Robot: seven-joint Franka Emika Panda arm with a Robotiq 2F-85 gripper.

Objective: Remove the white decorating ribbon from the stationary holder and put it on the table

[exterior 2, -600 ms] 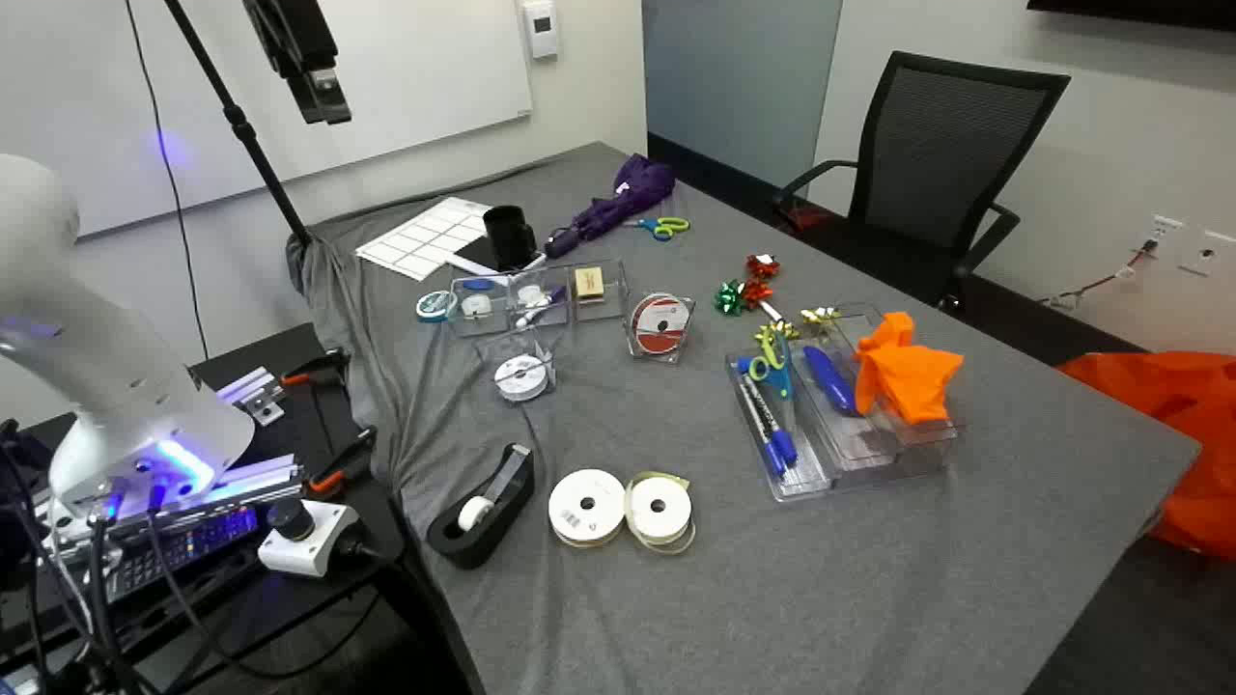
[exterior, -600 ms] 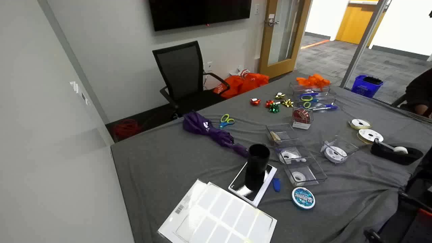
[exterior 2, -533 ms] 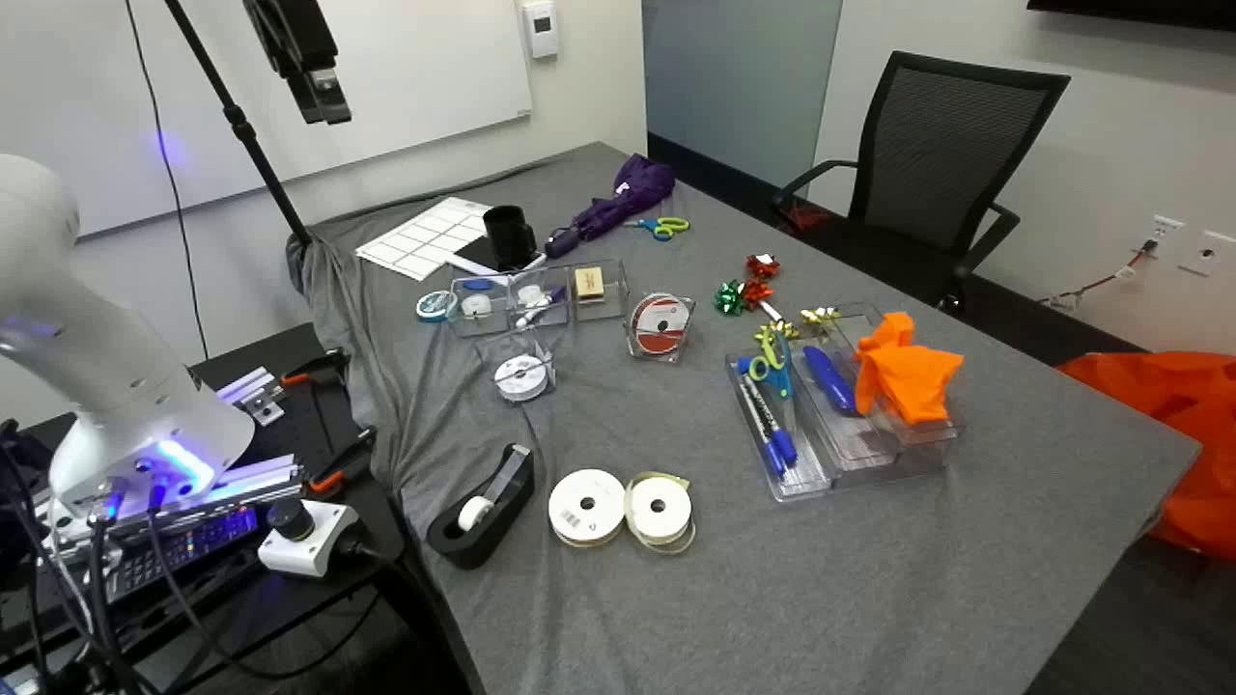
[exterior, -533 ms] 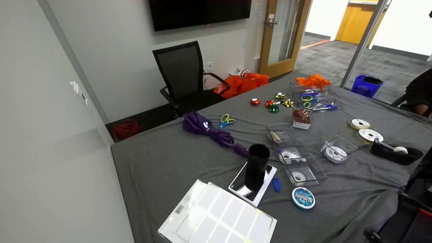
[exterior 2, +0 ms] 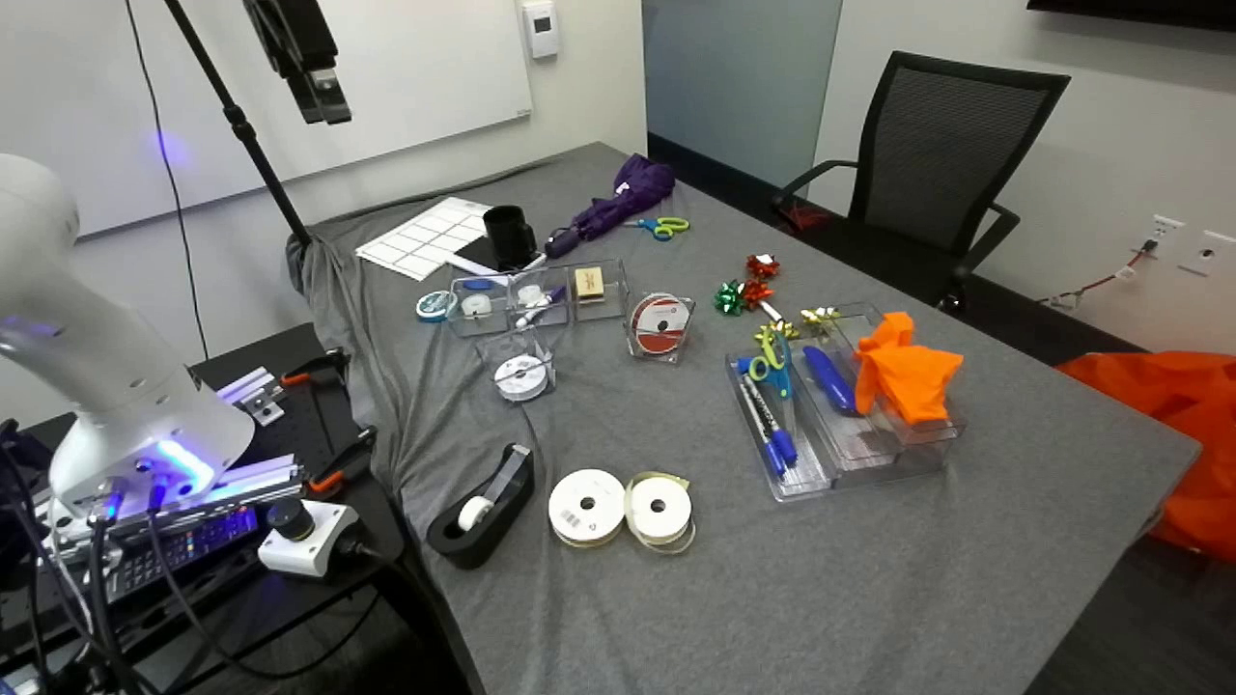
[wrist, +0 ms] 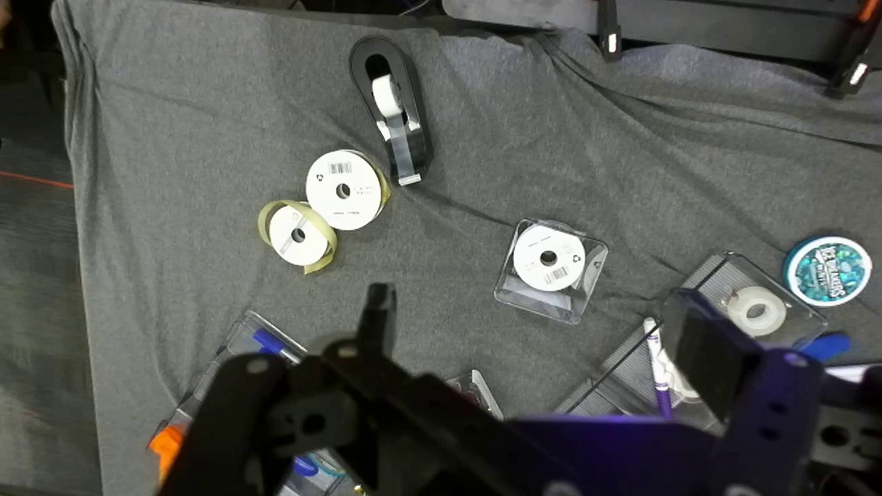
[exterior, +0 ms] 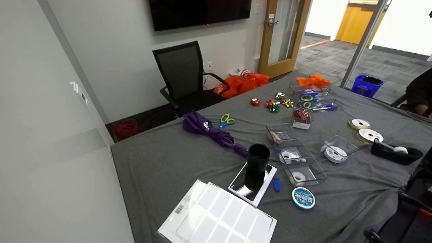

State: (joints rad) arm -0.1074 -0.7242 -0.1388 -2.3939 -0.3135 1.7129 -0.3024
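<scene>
The tool (wrist: 530,320) hangs well above the surface (exterior 2: 917,579), its fingers (wrist: 713,351) spread wide apart. In the wrist view the white ribbon (wrist: 549,274) shows past the gap between them; it rests inside the small clear holder (wrist: 529,303), which sits on the surface. Near the holder is a tray (exterior 2: 601,311) of three compartments: a tape roll (wrist: 775,318) in one end, a marker (wrist: 656,355) in the middle, a tan pad (exterior 2: 589,283) in the other end. A tin (wrist: 829,271) lies just beside the tape end. Across the holder from the tray are a dispenser (wrist: 417,117) and two spools (wrist: 343,210) that touch each other. A red ribbon (exterior 2: 661,323) stands in a clear case (exterior 2: 658,356) near the pad end. Farther out lie bows (exterior: 274,108) and a second tray (exterior 2: 888,473) with scissors (exterior 2: 783,381), pens (exterior 2: 784,446) and an orange cloth (exterior 2: 908,372). In both exterior views a cup (exterior: 258,160) stands on a box (exterior: 241,189), between label sheets (exterior: 233,216) and an umbrella (exterior: 216,134). Past the edge of the surface is a chair (exterior: 180,72).
</scene>
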